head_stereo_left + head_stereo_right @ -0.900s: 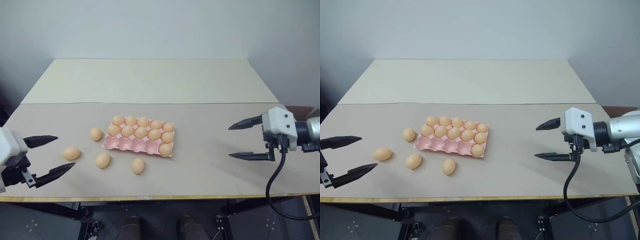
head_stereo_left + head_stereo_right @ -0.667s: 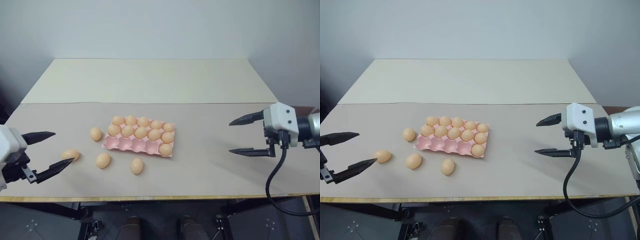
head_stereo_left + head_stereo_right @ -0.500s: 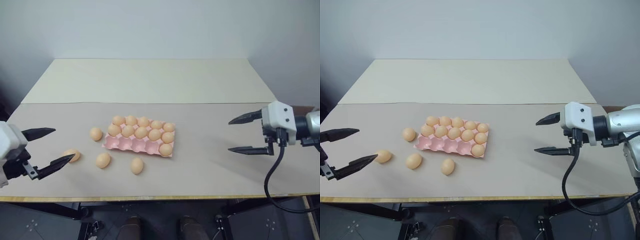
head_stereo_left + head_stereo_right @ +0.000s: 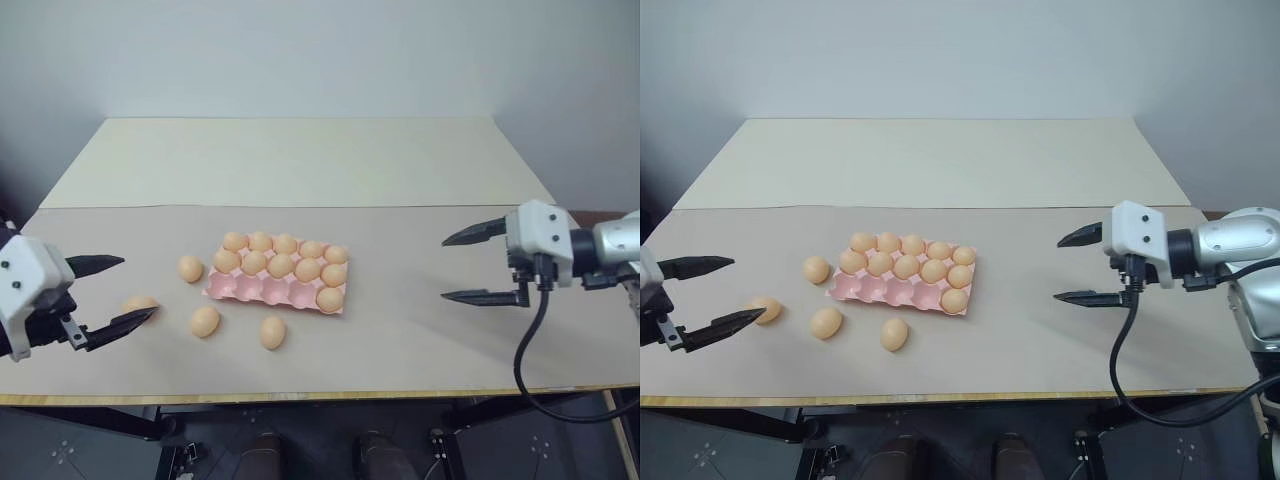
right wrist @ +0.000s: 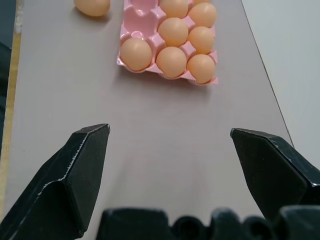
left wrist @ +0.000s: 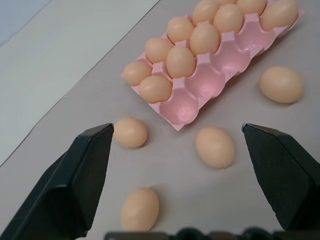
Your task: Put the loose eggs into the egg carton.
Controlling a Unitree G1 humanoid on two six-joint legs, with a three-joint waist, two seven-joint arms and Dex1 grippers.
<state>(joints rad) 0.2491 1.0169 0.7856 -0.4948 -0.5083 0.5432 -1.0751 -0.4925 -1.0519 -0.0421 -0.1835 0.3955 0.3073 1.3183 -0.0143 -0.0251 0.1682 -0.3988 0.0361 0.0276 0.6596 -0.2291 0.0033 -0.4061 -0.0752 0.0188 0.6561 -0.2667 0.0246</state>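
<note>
The left gripper (image 4: 108, 297), jaws spread and empty, hangs just beside the nearest of four loose eggs (image 4: 140, 304), lying lengthwise ahead of its fingertips. The carton (image 4: 277, 291), front row mostly empty, sits beyond. The right gripper (image 4: 470, 266), also spread, is farther off.

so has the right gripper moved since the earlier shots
Yes. The right gripper has moved left toward the egg carton, jaws open, with less bare table between them than before.

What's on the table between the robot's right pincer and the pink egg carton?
Nothing. In the right wrist view the stretch of table from the right pincer to the egg carton is bare; both eye views show the same.
</note>
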